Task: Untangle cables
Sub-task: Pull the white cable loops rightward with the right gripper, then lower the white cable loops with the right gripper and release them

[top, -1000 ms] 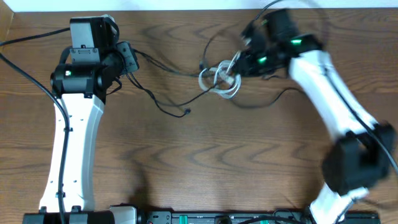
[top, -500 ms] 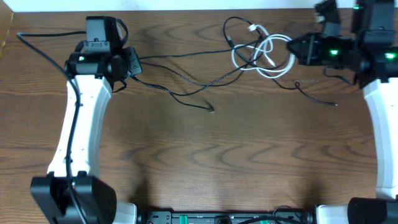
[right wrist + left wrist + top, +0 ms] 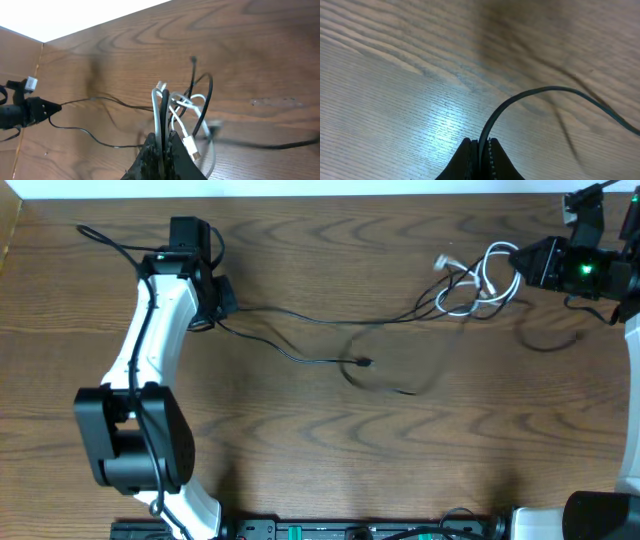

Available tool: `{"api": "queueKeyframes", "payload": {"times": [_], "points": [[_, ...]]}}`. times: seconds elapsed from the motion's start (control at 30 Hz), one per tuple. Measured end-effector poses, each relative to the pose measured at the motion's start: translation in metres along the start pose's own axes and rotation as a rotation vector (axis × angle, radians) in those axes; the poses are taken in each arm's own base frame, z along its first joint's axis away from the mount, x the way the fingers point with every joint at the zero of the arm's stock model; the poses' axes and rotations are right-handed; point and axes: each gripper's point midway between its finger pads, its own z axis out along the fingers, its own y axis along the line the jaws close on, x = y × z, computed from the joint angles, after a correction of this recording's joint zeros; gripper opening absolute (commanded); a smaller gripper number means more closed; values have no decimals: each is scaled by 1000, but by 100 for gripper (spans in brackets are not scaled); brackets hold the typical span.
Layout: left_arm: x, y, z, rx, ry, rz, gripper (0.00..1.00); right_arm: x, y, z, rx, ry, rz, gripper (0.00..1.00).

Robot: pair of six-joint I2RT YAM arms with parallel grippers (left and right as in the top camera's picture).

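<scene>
Pulling the tangle apart looks to be the step in hand. My left jaws, at the upper left of the overhead view, are clamped on a black cable. My right jaws, at the upper right, are pinched on the white cable, whose loops sit knotted with black cable just beside them. I would draw outward gently and lift the white loops, so the black cable slides free across the table rather than cinching tight. I count one white cable and at least two black ones; blur hides any more.
</scene>
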Motion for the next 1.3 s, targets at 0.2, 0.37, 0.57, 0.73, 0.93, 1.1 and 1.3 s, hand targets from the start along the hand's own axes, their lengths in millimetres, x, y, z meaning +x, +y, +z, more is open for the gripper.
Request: {"api": "queueKeyframes", "payload": {"times": [0.2,0.37,0.57,0.73,0.93,1.1,1.3], "points": [[2,2,8,-14,17,6,7,8,-2,-1,4,30,4,1],[-5,5,8,-39,-13,8,8,10,0,-1,-10,40,0,1],[-12,14,7,-92,-48,6,7,4,17,-2,-103,17,-28,1],[-15,21,6,-134,-65,5,7,3,40,-6,-234,15,-49,1],[-17,27,15,-173,-65,11,16,-6,78,-27,-422,-15,-114,4],[-13,28,33,-182,-28,18,22,-5,97,-33,-489,-12,-146,5],[-18,11,33,-83,-43,33,25,18,114,-8,-418,72,-188,6]]}}
